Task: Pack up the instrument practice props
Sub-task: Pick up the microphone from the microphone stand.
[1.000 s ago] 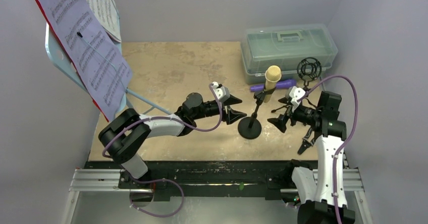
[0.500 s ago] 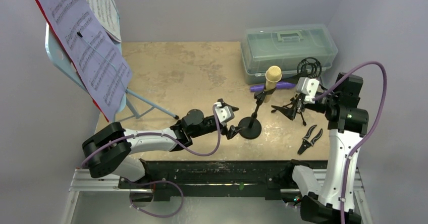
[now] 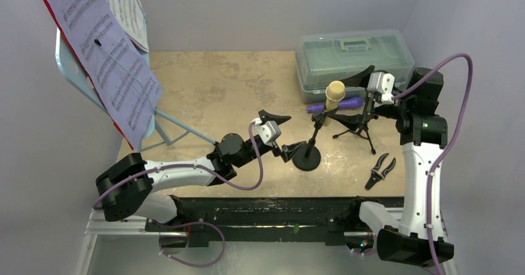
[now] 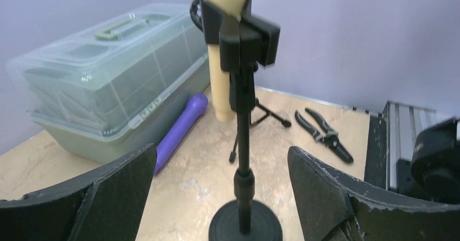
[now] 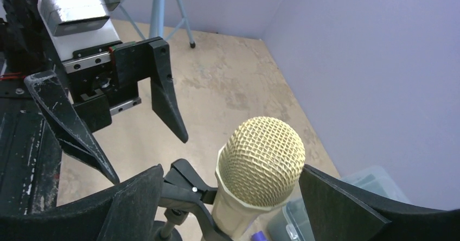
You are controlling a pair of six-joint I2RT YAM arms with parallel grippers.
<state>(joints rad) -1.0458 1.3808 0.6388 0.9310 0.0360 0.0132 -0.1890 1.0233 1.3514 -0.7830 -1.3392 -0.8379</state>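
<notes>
The cream microphone (image 3: pixel 335 93) stands clipped in a black mic holder (image 3: pixel 306 156) with a round base. My left gripper (image 3: pixel 285 134) is open, its fingers just short of the holder's pole (image 4: pixel 242 159) without touching it. Up at the microphone's head (image 5: pixel 264 159), my right gripper (image 3: pixel 345 98) is open as well, one finger on each side. The purple microphone (image 3: pixel 337 105) lies on the table in front of the box. A tripod mic holder (image 3: pixel 360 126) stands in front of it. At the far left the light-blue music rest (image 3: pixel 64 64) carries sheet music (image 3: pixel 99 58) and a red folder (image 3: pixel 48 2).
A translucent grey-green plastic box (image 3: pixel 354 55) with a handle sits shut at the back right. Small black pliers (image 3: pixel 379 170) lie near the right front. The music rest's tripod legs (image 3: pixel 179 126) reach toward the left arm. Walls close in on three sides.
My left gripper opened wider and rose a little near the round-based holder's pole. The right arm lifted and swung back, bringing its open fingers around the cream microphone's head.
</notes>
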